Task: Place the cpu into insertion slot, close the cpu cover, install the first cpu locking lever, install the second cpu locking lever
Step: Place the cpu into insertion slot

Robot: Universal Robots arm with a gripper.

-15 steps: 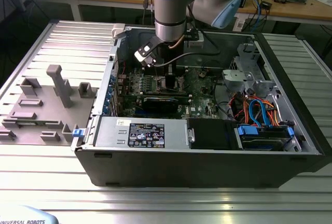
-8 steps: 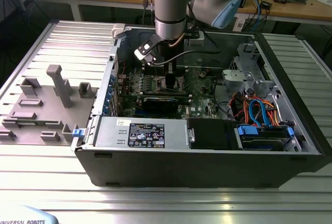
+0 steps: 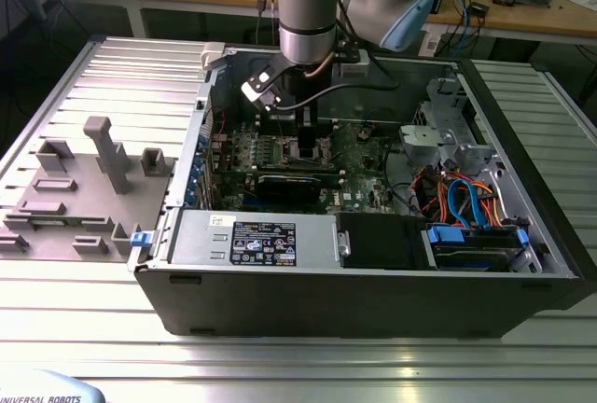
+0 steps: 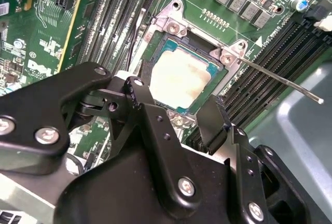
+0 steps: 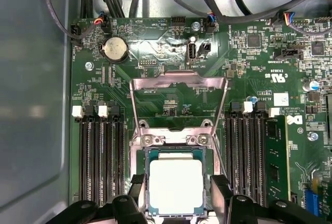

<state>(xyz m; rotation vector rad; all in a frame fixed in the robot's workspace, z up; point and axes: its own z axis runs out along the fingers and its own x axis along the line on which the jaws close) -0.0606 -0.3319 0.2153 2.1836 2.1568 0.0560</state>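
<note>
The cpu, a small flat square chip with a silver-grey metal top, is lying flat inside the insertion slot, the dark square socket with a silvery metal rim. The black two-fingered gripper is hovering just above it, fingers spread to either side of the chip, grasping nothing. The cpu cover, a thin silver metal frame with a cut-out centre, is standing swung open at one edge of the socket. A thin silver locking lever is sticking out unlatched across the long black memory slots. Placing is looking done, I judge; closing the cover would call for pushing that frame down flat over the chip.
</note>
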